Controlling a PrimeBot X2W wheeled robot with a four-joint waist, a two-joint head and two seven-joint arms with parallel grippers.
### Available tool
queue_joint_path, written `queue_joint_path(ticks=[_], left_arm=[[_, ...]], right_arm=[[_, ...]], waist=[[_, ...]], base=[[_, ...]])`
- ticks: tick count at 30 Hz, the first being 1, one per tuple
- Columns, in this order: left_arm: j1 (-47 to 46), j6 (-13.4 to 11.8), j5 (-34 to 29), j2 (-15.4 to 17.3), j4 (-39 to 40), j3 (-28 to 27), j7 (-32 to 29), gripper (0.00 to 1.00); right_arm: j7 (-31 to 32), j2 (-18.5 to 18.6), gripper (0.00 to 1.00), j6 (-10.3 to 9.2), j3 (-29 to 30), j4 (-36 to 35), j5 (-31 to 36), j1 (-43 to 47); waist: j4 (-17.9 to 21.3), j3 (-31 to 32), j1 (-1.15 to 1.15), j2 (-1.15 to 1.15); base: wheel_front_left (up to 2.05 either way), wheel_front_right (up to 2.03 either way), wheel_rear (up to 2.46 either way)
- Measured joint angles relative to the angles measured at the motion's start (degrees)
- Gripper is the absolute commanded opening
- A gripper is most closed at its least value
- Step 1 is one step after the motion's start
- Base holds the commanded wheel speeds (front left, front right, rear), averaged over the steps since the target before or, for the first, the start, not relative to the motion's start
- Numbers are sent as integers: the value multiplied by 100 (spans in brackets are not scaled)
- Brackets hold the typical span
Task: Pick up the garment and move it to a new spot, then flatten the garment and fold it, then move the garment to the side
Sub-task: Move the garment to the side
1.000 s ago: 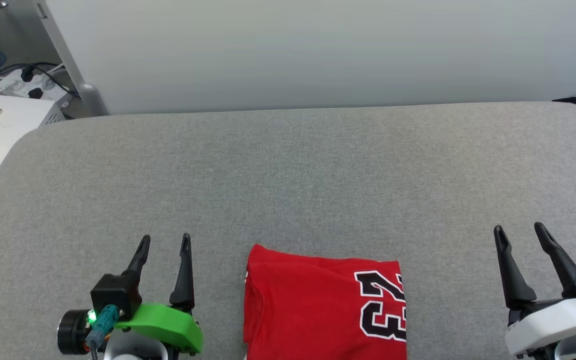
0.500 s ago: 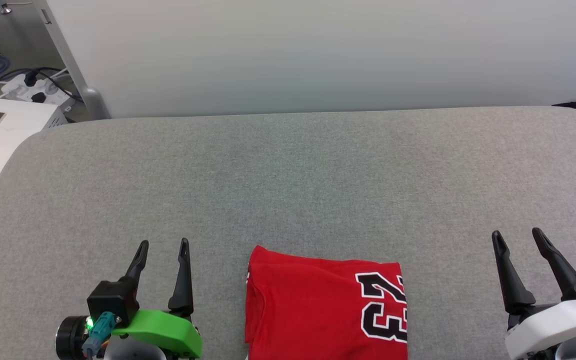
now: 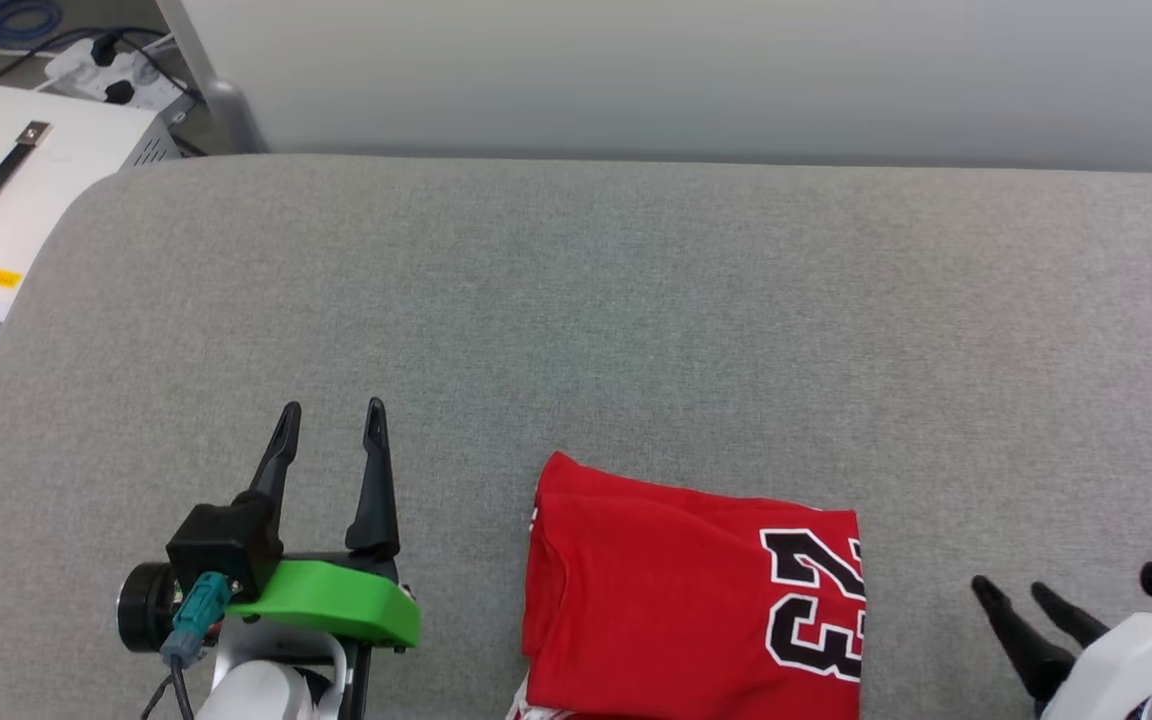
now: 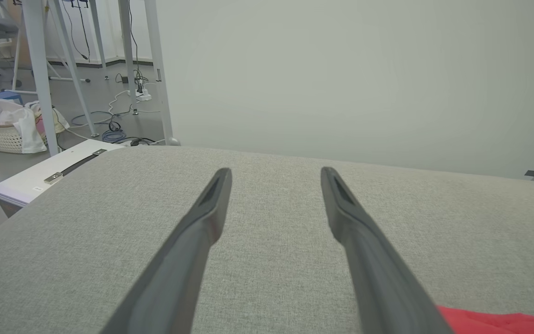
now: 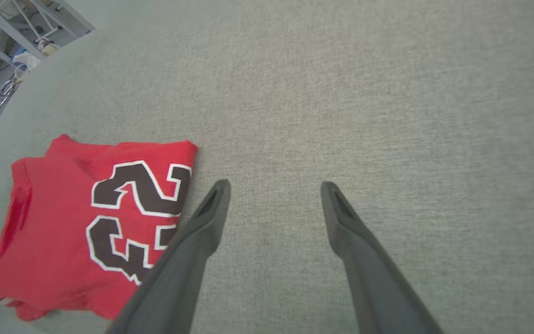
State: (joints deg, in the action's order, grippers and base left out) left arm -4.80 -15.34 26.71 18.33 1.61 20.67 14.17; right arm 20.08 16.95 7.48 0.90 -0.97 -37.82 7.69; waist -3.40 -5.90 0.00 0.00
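Right gripper (image 3: 1006, 586) has come down toward the table since a second ago; the head camera shifted too.
Folded red jersey (image 3: 656, 580) with black numerals lies flat on the grey fabric surface (image 3: 636, 300). Left gripper (image 3: 332, 406) hovers left of the jersey, the right gripper to its right. Both have their fingers spread wide, empty, and are clear of the cloth.

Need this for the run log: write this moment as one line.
jersey: folded, on grey surface | left gripper: open, empty, left of jersey | right gripper: open, empty, right of jersey
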Motion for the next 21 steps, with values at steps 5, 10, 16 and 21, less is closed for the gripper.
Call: queue_joint_path(ticks=[5, 10, 16, 21], left_arm=[[-165, 49, -86, -85, 13, -3, 44, 100], [-259, 98, -252, -202, 5, -85, 49, 100], [-269, 175, -333, -294, 10, -188, 49, 100], [-268, 255, -409, -396, -54, -276, 49, 100]], right_arm=[[352, 101, 100, 0, -654, 100, -803, -257], [587, 136, 100, 5, -1206, 512, -1345, -564], [1047, 134, 100, 14, -1388, 730, -1694, -704], [1070, 132, 0, 12, -1489, 791, -1693, -826]], waist=[[-182, -281, 0, 0], [-436, -617, 0, 0], [-597, -784, 0, 0], [-602, -770, 0, 0]], base=[[0, 0, 0], [0, 0, 0], [0, 0, 0], [0, 0, 0]])
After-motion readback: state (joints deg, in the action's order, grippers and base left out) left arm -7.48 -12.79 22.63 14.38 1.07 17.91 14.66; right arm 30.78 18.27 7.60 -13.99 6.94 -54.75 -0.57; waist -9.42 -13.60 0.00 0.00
